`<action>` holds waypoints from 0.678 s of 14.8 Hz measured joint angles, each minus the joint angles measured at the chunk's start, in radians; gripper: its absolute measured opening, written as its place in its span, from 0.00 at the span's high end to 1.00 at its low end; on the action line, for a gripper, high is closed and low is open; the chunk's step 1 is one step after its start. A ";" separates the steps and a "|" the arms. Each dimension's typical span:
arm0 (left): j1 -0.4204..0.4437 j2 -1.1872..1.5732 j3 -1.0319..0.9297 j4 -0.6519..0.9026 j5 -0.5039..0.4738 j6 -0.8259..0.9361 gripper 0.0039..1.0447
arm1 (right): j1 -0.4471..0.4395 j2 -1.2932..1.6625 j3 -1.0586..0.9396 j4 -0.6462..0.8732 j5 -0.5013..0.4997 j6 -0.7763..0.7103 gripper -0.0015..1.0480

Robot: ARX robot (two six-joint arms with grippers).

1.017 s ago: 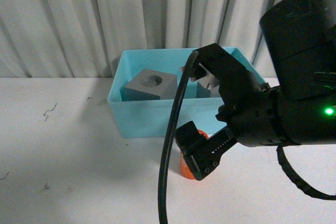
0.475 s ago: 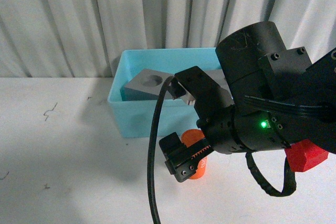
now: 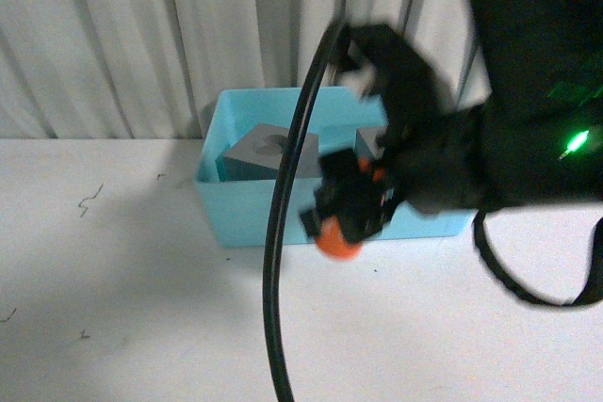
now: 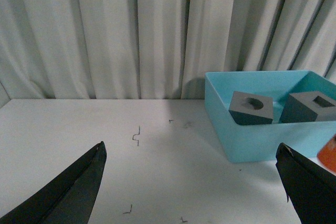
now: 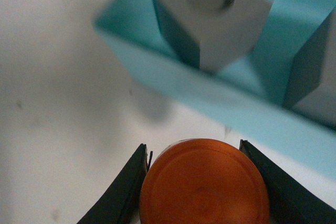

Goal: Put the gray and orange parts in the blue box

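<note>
The orange cylinder [image 5: 205,192] is clamped in the right gripper [image 3: 344,218], just outside the near wall of the blue box [image 3: 247,204], with the box ahead of the claw. Both gray cubes [image 4: 252,109] are seated inside the box. The left gripper [image 4: 189,192] is spread apart and empty, farther from the box, above the white table [image 3: 113,280]. A curtain [image 3: 141,35] is hung behind the box.

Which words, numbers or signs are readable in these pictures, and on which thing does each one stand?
No text is readable.
Cylinder: only its plain orange end shows between the right fingers; the front view is blurred.
Round-recess cube, rectangular-recess cube, box: no marks seen.
Table: dark scribbles, not letters.
</note>
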 joint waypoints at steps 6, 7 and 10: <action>0.000 0.000 0.000 0.000 0.000 0.000 0.06 | -0.105 0.117 0.228 0.018 0.014 0.053 0.55; 0.000 0.000 0.000 0.000 0.000 0.000 0.06 | -0.092 0.159 0.262 0.014 0.024 0.060 0.55; 0.000 0.000 0.000 0.000 0.000 0.000 0.06 | -0.059 0.219 0.386 0.008 0.054 0.072 0.55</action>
